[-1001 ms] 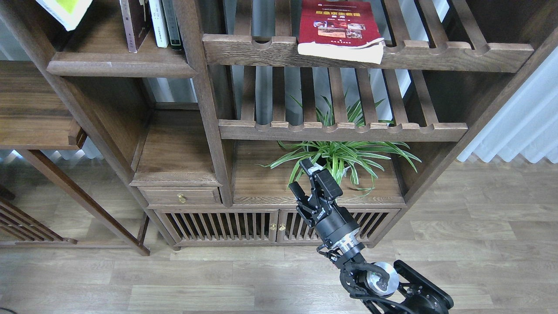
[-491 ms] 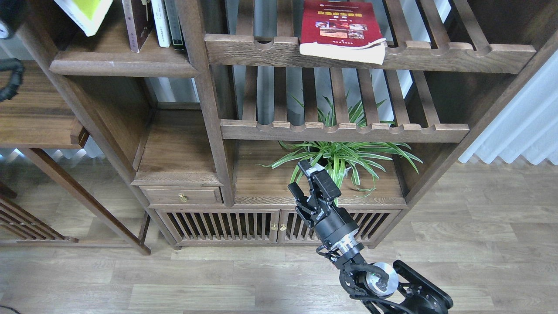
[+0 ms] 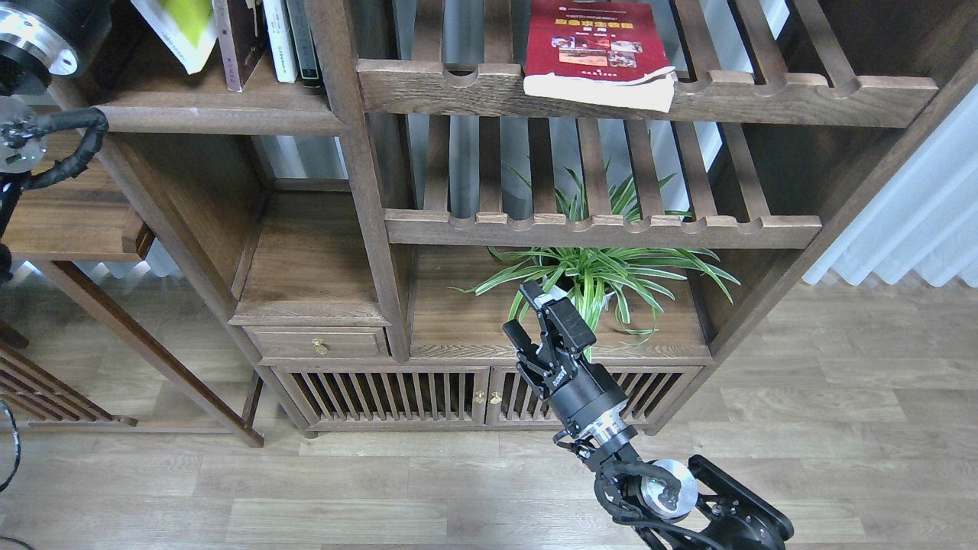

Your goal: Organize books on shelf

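The shelf point(image 3: 218, 118) is the solid dark board with a rounded lip at the upper left. The dark maroon book point(image 3: 238, 42) stands on it. The yellow-green book with a white border point(image 3: 182, 29) hangs tilted just left of it, its top cut off by the frame edge. The red book point(image 3: 600, 46) lies flat on the upper slatted rack point(image 3: 764, 95), with its pages overhanging the front rail. My left arm point(image 3: 34, 46) enters at the top left; its gripper is out of view. My right gripper point(image 3: 524, 313) is open and empty, low in front of the plant.
A slim white volume point(image 3: 278, 42) and a dark volume point(image 3: 302, 42) stand to the right of the maroon book, against the post point(image 3: 348, 153). A spider plant point(image 3: 603, 267) sits under the lower slatted rack point(image 3: 603, 228). A drawer point(image 3: 317, 344) and a slatted cabinet point(image 3: 382, 393) are below.
The yellow-green book has moved right, close to the maroon book. My left arm has come into view at the top left. The right gripper has barely shifted.
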